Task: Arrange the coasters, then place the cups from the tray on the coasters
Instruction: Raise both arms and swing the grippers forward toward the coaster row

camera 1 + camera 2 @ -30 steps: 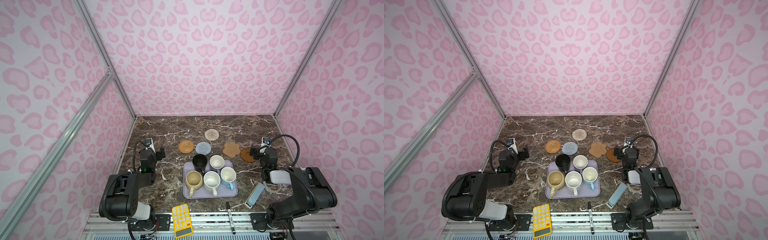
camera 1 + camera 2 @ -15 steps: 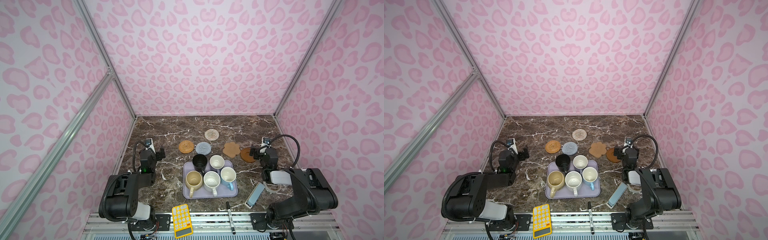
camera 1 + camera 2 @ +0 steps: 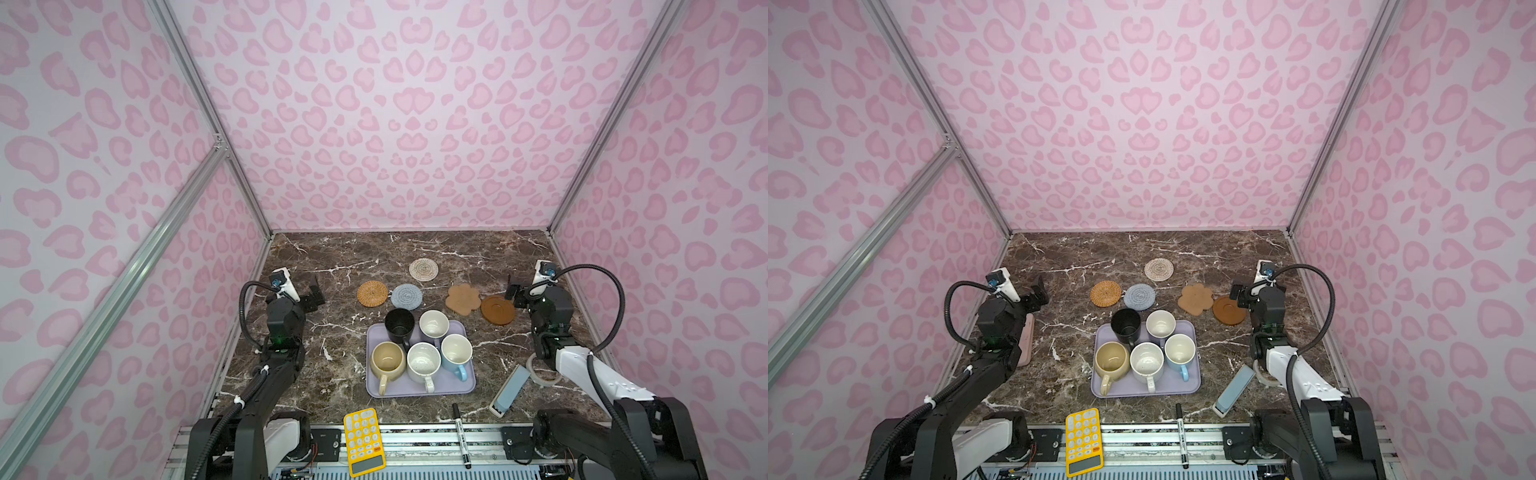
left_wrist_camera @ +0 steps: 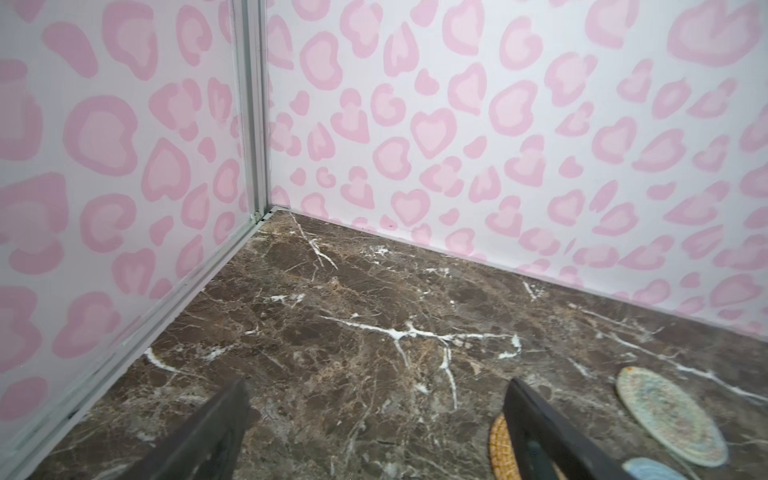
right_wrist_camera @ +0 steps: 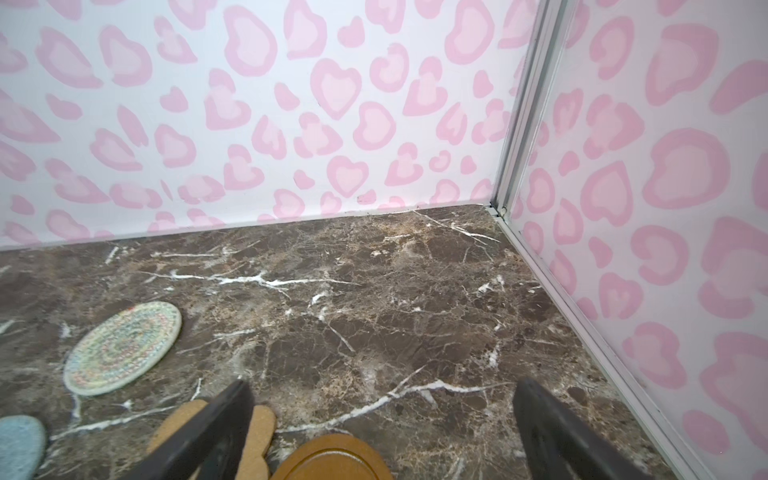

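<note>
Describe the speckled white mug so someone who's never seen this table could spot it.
Find the flat lavender rectangular tray on the brown marble tabletop. The speckled white mug stands in the middle of its three-mug row, between a beige-yellow mug and a light blue mug. Only it is white outside with dark specks inside.

No text can be read. The key marks on the calculator point(image 3: 364, 441) and the print on the marker point(image 3: 460, 434) are too small.

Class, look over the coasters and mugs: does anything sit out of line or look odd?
The cream coaster lies farther back than the other four coasters, breaking their rough row. Nothing looks spilled, tipped or damaged.
</note>
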### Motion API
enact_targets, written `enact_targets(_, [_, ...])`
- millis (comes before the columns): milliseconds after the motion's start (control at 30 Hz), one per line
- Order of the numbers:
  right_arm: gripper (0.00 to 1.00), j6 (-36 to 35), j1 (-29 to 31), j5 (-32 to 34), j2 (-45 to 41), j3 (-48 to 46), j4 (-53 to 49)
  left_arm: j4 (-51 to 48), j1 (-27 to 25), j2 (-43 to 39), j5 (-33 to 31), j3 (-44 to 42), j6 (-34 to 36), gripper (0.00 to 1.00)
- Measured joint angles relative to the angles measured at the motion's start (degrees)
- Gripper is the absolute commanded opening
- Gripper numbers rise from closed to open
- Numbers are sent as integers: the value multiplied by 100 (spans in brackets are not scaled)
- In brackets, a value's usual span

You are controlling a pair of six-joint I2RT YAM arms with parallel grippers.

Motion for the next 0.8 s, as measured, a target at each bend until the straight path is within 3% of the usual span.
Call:
enact_targets(200, [100,857,-94,-87,-339,164,-833,-916,-50,-651,334,514,-1093,97])
enact_targets(367, [100,981,-4,-616,-442,533,-1458,-1801,-157,-881,732,1113,-1661,100])
enact_targets(500, [100,949,501,-721,-428,975,-1989,-3029,-632,-789,769,1880,-1895,97])
enact_targets(667, [100,809,1307,-616,-186,1556,-2531,-4142,-1676,-343,492,2686,-1818,97])
enact_targets(800, [100,807,1864,-560,103,2004,-2874,-4590,-1895,291,332,3025,-1696,97])
